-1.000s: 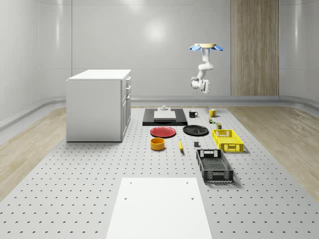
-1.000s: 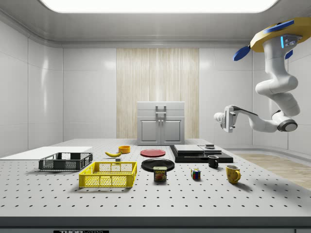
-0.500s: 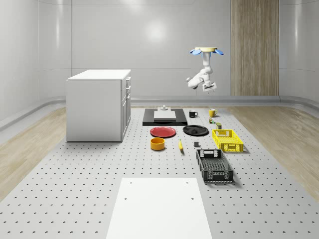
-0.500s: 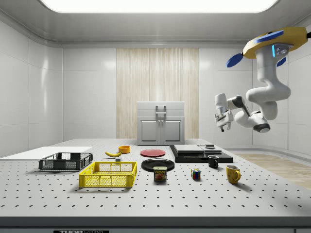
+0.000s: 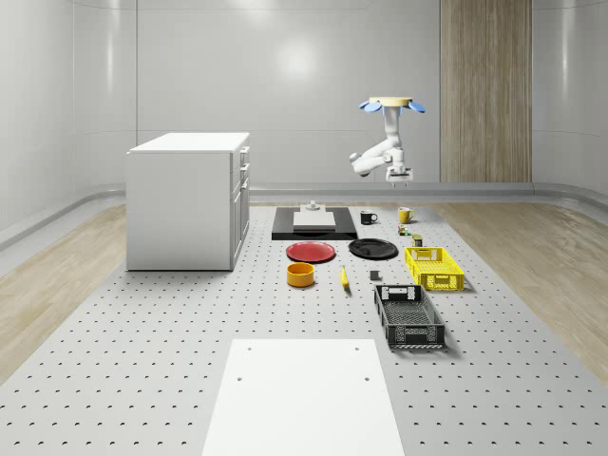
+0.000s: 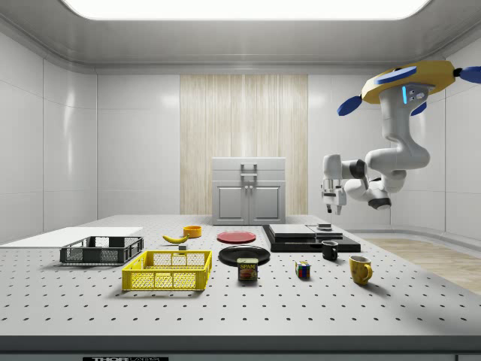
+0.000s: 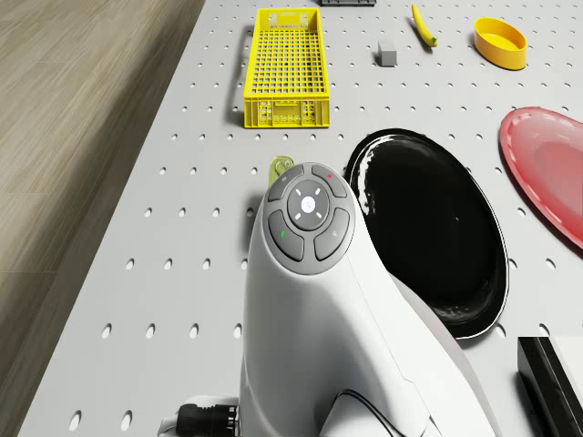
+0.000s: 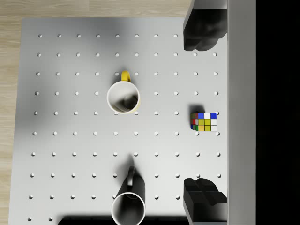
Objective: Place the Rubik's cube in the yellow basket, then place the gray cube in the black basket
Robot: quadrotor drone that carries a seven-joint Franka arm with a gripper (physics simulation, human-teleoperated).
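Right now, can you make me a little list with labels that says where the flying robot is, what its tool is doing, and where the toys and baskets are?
drone: hovering high above the table's far end
tool: pointing down, open and empty, above the mugs
Rubik's cube: on the table, beside the yellow mug
gray cube: on the table near the banana
yellow basket: empty
black basket: empty, next to the yellow one
task: not started
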